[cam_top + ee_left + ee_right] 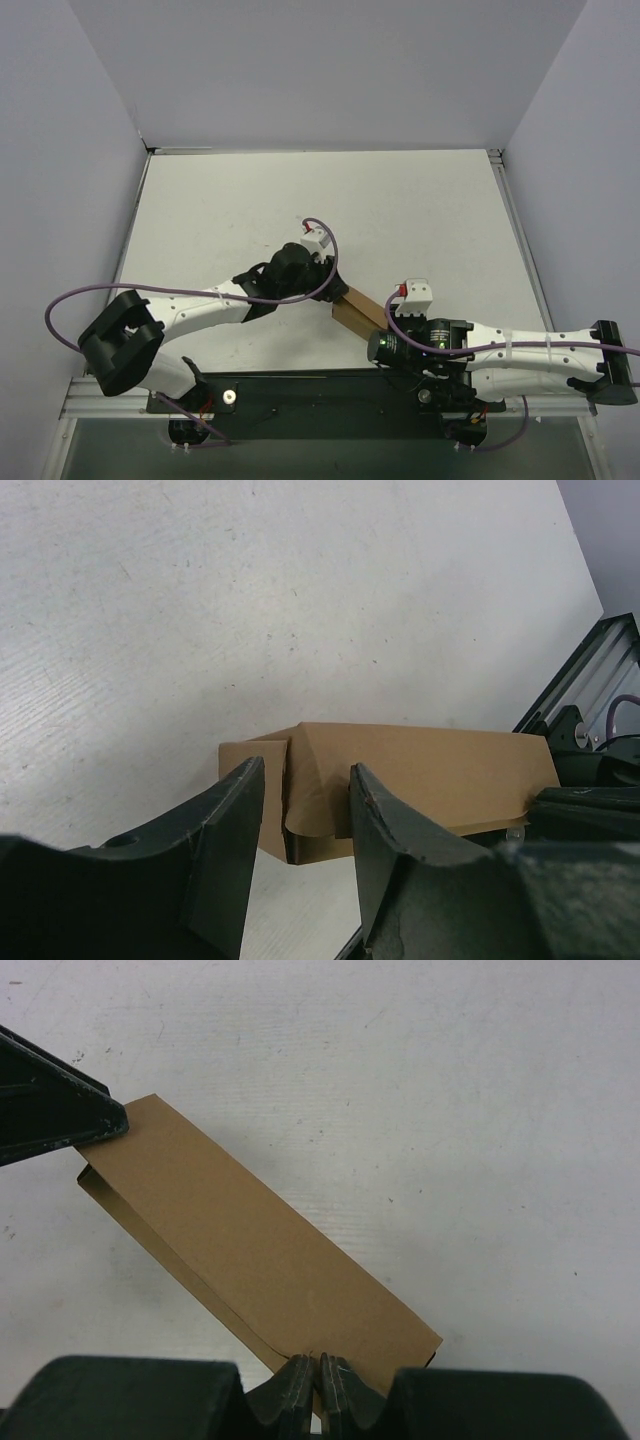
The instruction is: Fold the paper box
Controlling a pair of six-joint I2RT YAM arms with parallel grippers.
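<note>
The white table [250, 200] fills most of the top view, with pale walls [320, 70] along its left, far and right edges and a black rail [300, 390] along its near edge. My left arm [200, 305] reaches from the near left corner in toward the middle. My right arm [520, 350] lies along the near edge from the right, with its wrist turned to the left. A purple cable [60, 300] loops out beside my left arm.

Between my two wrists is the paper box [355, 310], close to the near edge of the table and a little right of its middle. It is plain brown cardboard, and it runs diagonally from my left jaws back to my right jaws. My right wrist camera shows its top panel [250, 1250] as a long rectangle, with a side face showing along the lower left edge. I cannot tell whether it rests on the table or hangs just above it.

My left jaws are spread and straddle the box's far end [430, 770], where a creased flap stands in the gap. One of their fingers [60, 1110] sits over that end's corner. My right jaws are pressed together, pinching the edge of the box's near end between my fingertips [335, 1390].
</note>
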